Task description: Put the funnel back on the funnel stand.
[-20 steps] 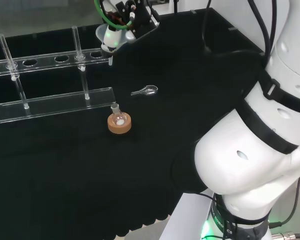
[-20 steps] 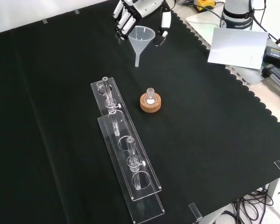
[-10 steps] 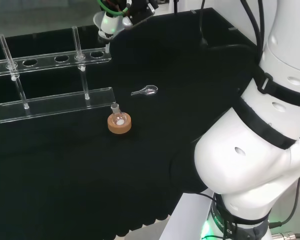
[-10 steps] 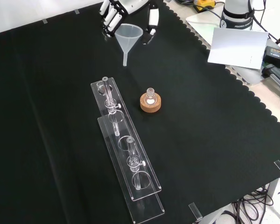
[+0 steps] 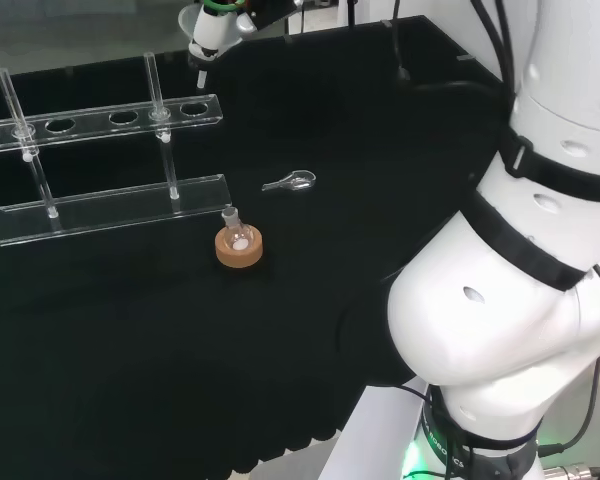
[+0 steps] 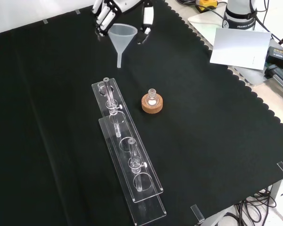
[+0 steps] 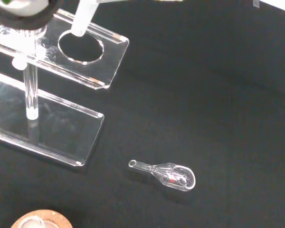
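A clear plastic funnel (image 6: 121, 36) hangs upright in the air, and the hand (image 6: 114, 6) is shut on its rim, fingers on one side and thumb on the other. In the head view the funnel (image 5: 202, 32) is at the top, its stem tip a little above the right end of the clear funnel stand (image 5: 100, 117). The wrist view shows the stem (image 7: 82, 17) lined up with the stand's end hole (image 7: 80, 46), but still short of it. In the front view the stand (image 6: 127, 150) runs from the middle toward the lower edge, with upright posts.
A small flask on a cork ring (image 6: 153, 102) stands right of the stand in the front view. A small glass spoon (image 5: 292, 181) lies on the cloth near it, also in the wrist view (image 7: 168, 174). A white sheet (image 6: 238, 47) lies past the cloth's scalloped edge.
The hand has carried the funnel leftward in the front view, and up and away in the head view, so its stem now hangs near the stand's end.
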Action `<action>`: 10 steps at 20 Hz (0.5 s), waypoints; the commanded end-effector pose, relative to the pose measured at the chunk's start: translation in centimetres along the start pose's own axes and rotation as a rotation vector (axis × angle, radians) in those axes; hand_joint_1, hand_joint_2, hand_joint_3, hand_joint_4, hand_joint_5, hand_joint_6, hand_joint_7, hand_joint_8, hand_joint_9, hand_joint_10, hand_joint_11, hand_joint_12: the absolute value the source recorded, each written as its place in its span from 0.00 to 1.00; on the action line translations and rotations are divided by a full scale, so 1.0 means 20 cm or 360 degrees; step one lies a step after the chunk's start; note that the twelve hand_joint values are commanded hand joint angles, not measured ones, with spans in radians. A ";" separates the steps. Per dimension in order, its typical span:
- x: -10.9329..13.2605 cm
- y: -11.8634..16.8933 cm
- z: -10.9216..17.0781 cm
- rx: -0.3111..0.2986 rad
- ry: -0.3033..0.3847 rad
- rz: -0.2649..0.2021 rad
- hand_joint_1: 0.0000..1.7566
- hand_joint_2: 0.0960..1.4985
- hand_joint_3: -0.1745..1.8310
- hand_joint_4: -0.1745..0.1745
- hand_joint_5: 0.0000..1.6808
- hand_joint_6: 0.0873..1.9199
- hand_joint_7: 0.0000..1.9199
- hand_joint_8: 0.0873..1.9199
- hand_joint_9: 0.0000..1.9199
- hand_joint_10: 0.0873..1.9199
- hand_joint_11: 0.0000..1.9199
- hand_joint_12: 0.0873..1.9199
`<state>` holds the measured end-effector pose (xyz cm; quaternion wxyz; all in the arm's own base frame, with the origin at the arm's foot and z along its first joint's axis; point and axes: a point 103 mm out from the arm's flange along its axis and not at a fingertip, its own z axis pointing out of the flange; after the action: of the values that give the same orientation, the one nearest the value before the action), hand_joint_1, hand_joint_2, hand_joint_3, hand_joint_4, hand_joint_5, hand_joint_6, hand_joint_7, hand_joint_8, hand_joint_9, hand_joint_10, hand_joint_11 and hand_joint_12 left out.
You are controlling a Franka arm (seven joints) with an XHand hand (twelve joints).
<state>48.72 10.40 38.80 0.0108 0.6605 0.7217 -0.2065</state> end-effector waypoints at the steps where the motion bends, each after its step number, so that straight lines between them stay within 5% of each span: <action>1: 0.04 0.17 0.04 0.0065 -0.0060 -0.0050 0.46 0.42 0.36 0.49 0.29 0.26 0.31 0.32 0.54 0.18 0.36 0.63; 10: 0.04 0.25 0.09 0.0098 -0.0081 -0.0051 0.46 0.42 0.36 0.49 0.29 0.26 0.31 0.32 0.54 0.18 0.35 0.63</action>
<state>52.51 11.08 35.97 0.0049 0.6450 0.7263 -0.2375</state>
